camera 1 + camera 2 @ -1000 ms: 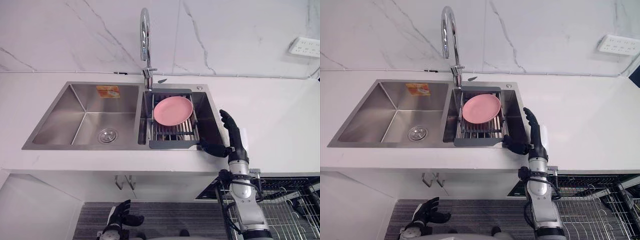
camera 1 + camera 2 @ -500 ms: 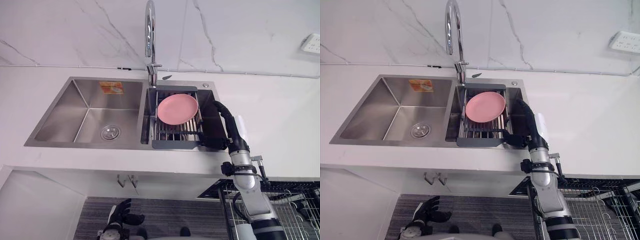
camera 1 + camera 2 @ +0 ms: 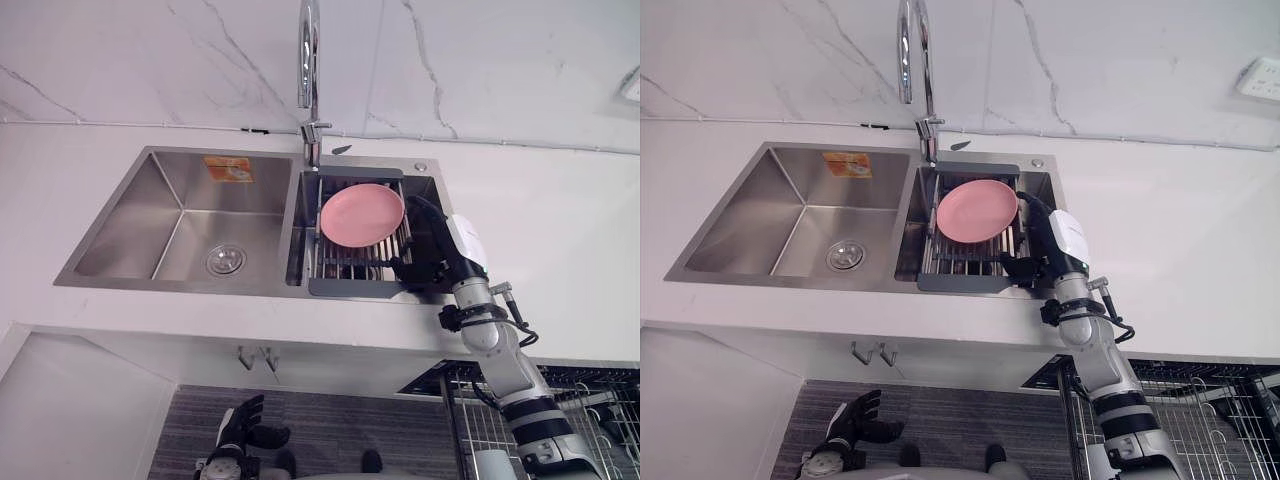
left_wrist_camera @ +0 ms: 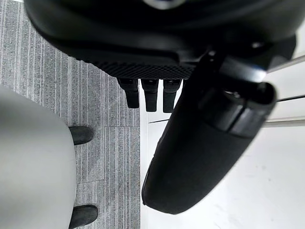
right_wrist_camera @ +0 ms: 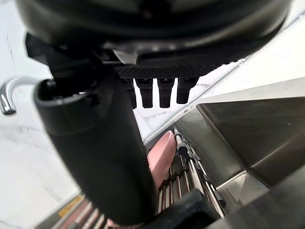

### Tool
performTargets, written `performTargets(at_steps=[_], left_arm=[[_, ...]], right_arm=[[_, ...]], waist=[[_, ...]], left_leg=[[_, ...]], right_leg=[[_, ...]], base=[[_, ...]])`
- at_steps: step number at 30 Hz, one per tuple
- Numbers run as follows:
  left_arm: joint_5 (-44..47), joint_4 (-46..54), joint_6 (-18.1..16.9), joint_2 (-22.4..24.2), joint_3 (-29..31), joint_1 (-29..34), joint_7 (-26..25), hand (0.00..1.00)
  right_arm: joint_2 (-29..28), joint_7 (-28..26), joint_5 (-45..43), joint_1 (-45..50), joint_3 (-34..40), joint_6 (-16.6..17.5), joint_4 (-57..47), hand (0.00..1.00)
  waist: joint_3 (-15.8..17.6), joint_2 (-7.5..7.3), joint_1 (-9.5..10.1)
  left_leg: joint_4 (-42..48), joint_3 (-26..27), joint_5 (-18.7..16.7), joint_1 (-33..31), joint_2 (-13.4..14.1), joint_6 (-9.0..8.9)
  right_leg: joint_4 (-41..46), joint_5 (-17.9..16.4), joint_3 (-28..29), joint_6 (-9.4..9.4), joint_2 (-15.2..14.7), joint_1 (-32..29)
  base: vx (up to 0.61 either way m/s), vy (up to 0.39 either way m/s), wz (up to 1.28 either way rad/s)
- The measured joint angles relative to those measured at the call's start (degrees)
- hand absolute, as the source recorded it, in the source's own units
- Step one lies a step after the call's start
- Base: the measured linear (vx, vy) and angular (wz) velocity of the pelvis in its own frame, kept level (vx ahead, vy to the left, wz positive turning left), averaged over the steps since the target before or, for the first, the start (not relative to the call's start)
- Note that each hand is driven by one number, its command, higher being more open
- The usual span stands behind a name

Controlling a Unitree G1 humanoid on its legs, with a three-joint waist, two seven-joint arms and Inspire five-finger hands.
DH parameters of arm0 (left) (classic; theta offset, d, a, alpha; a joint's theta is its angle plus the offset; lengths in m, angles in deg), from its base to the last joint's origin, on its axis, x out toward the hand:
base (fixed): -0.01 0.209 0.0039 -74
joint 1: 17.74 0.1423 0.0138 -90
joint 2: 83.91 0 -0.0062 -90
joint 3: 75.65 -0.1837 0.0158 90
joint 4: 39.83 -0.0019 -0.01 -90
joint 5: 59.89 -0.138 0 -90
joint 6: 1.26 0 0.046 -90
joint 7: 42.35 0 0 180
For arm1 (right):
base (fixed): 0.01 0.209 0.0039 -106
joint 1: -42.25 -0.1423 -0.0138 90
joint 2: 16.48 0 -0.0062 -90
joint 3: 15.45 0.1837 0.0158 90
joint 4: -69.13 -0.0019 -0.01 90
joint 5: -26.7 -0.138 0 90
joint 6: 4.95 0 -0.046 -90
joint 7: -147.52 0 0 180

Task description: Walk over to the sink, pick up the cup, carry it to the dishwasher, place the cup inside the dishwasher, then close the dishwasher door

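Steel, stone and matt pink
Brushed metal sink (image 3: 180, 215), mirror-bright chrome faucet (image 3: 309, 60), smooth matt plate (image 3: 361, 213), glossy veined marble-look wall (image 3: 150, 50), smooth white countertop (image 3: 560, 260), ribbed grey floor (image 4: 95, 95).

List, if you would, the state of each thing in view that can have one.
Plate, resting on the drying rack in the right basin of the sink.
Faucet, no water running.
Right hand, open, over the right basin beside the plate.
Left hand, open, low above the floor.
Wire basket, pulled out below the counter.
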Motion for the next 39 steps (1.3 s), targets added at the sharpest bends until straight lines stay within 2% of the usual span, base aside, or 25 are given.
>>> performTargets(at_steps=[11,25,39], left_arm=[[0.07,0.78,-0.31,0.09,-1.08,-0.06,-0.05,0.9],[0.31,1.45,-0.74,0.06,-1.96,-0.09,-0.2,0.9],[0.3,2.01,-0.91,-0.18,-2.14,-0.13,-0.4,0.9]], right_arm=[[1.53,0.11,4.91,-5.15,-2.83,-1.63,6.35,0.9],[1.42,2.43,10.2,-8.19,-3.84,-3.29,7.08,0.9],[1.17,4.22,15.46,-8.57,-3.87,-3.46,6.44,0.9]], waist=[[0.49,0.67,0.67],[1.56,1.11,0.68],[2.47,0.77,0.68]], left_leg=[[0.06,-1.09,0.09,-1.41,-0.16,-0.02],[-1.1,-1.73,1.56,-2.35,-0.21,0.0],[-3.03,-2.42,2.97,-2.37,-0.19,-0.14]], right_leg=[[0.12,0.01,-0.78,0.02,-0.15,-0.88],[0.19,0.0,-1.48,0.0,-0.21,-1.98],[0.24,0.02,-2.2,-0.03,-0.18,-2.46]], base=[[-0.01,-0.004,0.05],[-0.04,-0.008,0.03],[-0.01,-0.003,0.02]])
